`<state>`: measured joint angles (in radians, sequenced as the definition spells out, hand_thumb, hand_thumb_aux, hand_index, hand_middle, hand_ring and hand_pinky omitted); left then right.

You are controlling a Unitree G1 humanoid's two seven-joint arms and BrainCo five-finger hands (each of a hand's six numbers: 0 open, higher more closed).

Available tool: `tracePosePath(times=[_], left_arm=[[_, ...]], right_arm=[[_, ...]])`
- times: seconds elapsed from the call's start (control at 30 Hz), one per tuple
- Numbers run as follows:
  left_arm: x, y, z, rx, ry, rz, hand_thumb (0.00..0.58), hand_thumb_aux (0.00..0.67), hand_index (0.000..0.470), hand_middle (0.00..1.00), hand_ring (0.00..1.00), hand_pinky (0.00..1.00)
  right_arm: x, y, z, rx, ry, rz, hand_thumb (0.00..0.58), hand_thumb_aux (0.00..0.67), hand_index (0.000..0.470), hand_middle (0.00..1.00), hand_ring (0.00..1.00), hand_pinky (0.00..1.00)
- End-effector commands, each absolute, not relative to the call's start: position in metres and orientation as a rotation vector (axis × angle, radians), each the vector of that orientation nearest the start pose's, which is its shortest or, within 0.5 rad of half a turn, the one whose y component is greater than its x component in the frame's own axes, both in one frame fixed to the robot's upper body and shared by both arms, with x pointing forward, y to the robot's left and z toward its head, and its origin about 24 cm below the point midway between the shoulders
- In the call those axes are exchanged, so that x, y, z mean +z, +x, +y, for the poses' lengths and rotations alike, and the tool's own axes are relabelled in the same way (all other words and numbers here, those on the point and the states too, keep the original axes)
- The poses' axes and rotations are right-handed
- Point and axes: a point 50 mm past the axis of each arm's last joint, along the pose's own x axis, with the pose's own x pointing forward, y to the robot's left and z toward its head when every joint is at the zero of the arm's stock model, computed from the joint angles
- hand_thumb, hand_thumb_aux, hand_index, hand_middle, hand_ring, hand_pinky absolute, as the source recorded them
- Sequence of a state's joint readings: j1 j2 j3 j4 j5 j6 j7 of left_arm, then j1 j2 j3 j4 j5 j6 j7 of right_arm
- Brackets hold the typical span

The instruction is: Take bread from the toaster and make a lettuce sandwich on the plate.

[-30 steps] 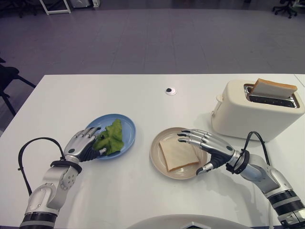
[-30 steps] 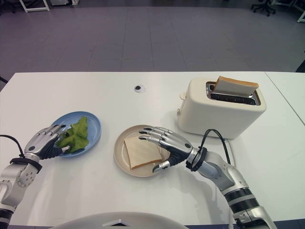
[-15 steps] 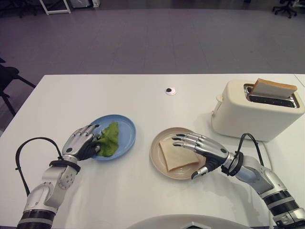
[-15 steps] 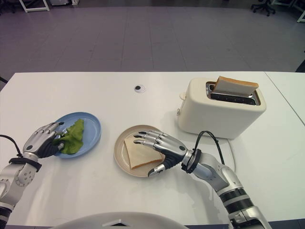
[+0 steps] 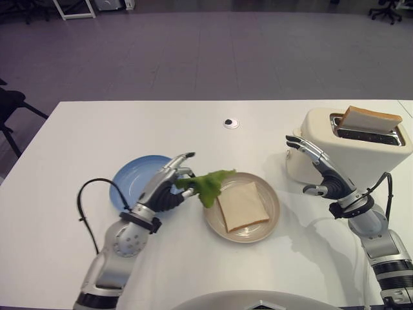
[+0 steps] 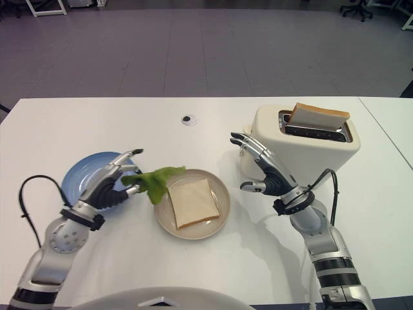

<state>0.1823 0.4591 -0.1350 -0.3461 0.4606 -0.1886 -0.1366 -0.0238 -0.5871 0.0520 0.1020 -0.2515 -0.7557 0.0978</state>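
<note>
If released now, would drop the lettuce leaf (image 5: 205, 184) across the beige plate's (image 5: 268, 223) left rim, partly on the bread slice (image 5: 244, 206). Pinched only by fingertips of the left hand (image 5: 164, 190), beside the blue plate (image 5: 132, 181); could slip. Right hand (image 5: 322, 174) spread wide, holding nothing, just before the toaster (image 5: 381, 158): might nudge it when going for the second slice (image 5: 370, 117) standing in the slot.

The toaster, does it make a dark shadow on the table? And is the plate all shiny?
Left eye view: the toaster throws only a soft, pale shadow along its near edge on the white table. Right eye view: the light is even, with no bright glare on the tan plate.
</note>
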Motion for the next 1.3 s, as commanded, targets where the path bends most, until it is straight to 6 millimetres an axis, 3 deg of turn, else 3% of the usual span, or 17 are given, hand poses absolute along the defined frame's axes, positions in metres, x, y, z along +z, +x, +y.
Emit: tracePosePath(times=[0.03, 0.27, 0.3, 0.37, 0.4, 0.43, 0.5, 0.53, 0.57, 0.77, 0.87, 0.97, 1.03, 1.17, 1.3], left_arm=[[0.080, 0.215, 0.140, -0.460, 0.882, -0.284, 0.580, 0.670, 0.470, 0.00, 0.00, 0.00], [0.066, 0.214, 0.120, -0.537, 0.929, -0.275, 0.580, 0.670, 0.470, 0.00, 0.00, 0.00], [0.063, 0.214, 0.120, -0.541, 0.951, -0.270, 0.565, 0.562, 0.394, 0.00, 0.00, 0.00], [0.060, 0.213, 0.121, -0.543, 0.981, -0.262, 0.476, 0.386, 0.271, 0.00, 0.00, 0.00], [0.059, 0.213, 0.121, -0.543, 0.991, -0.259, 0.445, 0.347, 0.243, 0.00, 0.00, 0.00], [0.058, 0.213, 0.122, -0.543, 1.001, -0.257, 0.278, 0.187, 0.131, 0.00, 0.00, 0.00], [0.057, 0.213, 0.123, -0.542, 1.014, -0.254, 0.194, 0.123, 0.087, 0.00, 0.00, 0.00], [0.056, 0.212, 0.124, -0.542, 1.018, -0.254, 0.075, 0.045, 0.031, 0.00, 0.00, 0.00], [0.057, 0.211, 0.124, -0.542, 1.018, -0.257, 0.000, 0.000, 0.000, 0.00, 0.00, 0.00], [0.064, 0.205, 0.124, -0.522, 0.986, -0.277, 0.000, 0.000, 0.000, 0.00, 0.00, 0.00], [0.077, 0.198, 0.124, -0.480, 0.839, -0.317, 0.000, 0.000, 0.000, 0.00, 0.00, 0.00], [0.094, 0.179, 0.124, -0.437, 0.495, -0.361, 0.000, 0.000, 0.000, 0.00, 0.00, 0.00], [0.096, 0.168, 0.127, -0.405, 0.367, -0.356, 0.000, 0.000, 0.000, 0.00, 0.00, 0.00], [0.086, 0.159, 0.132, -0.379, 0.330, -0.318, 0.000, 0.000, 0.000, 0.00, 0.00, 0.00], [0.085, 0.157, 0.128, -0.381, 0.315, -0.323, 0.000, 0.000, 0.000, 0.00, 0.00, 0.00]], right_arm=[[0.094, 0.233, -0.199, 0.448, -0.812, -0.564, 0.000, 0.000, 0.000, 0.00, 0.00, 0.00], [0.089, 0.233, -0.194, 0.473, -0.808, -0.562, 0.000, 0.000, 0.000, 0.00, 0.00, 0.00], [0.089, 0.233, -0.194, 0.476, -0.807, -0.562, 0.000, 0.000, 0.000, 0.00, 0.00, 0.00], [0.088, 0.232, -0.193, 0.485, -0.807, -0.562, 0.000, 0.000, 0.000, 0.00, 0.00, 0.00], [0.088, 0.232, -0.192, 0.491, -0.807, -0.562, 0.000, 0.000, 0.000, 0.00, 0.00, 0.00], [0.088, 0.232, -0.192, 0.496, -0.808, -0.562, 0.000, 0.000, 0.000, 0.00, 0.00, 0.00], [0.087, 0.231, -0.191, 0.505, -0.810, -0.562, 0.000, 0.000, 0.000, 0.00, 0.00, 0.00], [0.087, 0.231, -0.190, 0.509, -0.811, -0.562, 0.000, 0.000, 0.000, 0.00, 0.00, 0.00], [0.087, 0.231, -0.190, 0.513, -0.812, -0.563, 0.000, 0.000, 0.000, 0.00, 0.00, 0.00], [0.088, 0.232, -0.187, 0.540, -0.825, -0.580, 0.000, 0.000, 0.000, 0.00, 0.00, 0.00], [0.112, 0.240, -0.196, 0.502, -0.951, -0.657, 0.000, 0.000, 0.000, 0.00, 0.00, 0.00], [0.165, 0.264, -0.240, 0.319, -1.134, -0.713, 0.000, 0.000, 0.000, 0.00, 0.00, 0.00], [0.186, 0.279, -0.268, 0.233, -1.282, -0.679, 0.000, 0.000, 0.000, 0.00, 0.00, 0.00], [0.191, 0.309, -0.311, 0.173, -1.543, -0.462, 0.000, 0.000, 0.000, 0.00, 0.00, 0.00], [0.189, 0.323, -0.333, 0.124, -1.623, -0.330, 0.000, 0.000, 0.000, 0.00, 0.00, 0.00]])
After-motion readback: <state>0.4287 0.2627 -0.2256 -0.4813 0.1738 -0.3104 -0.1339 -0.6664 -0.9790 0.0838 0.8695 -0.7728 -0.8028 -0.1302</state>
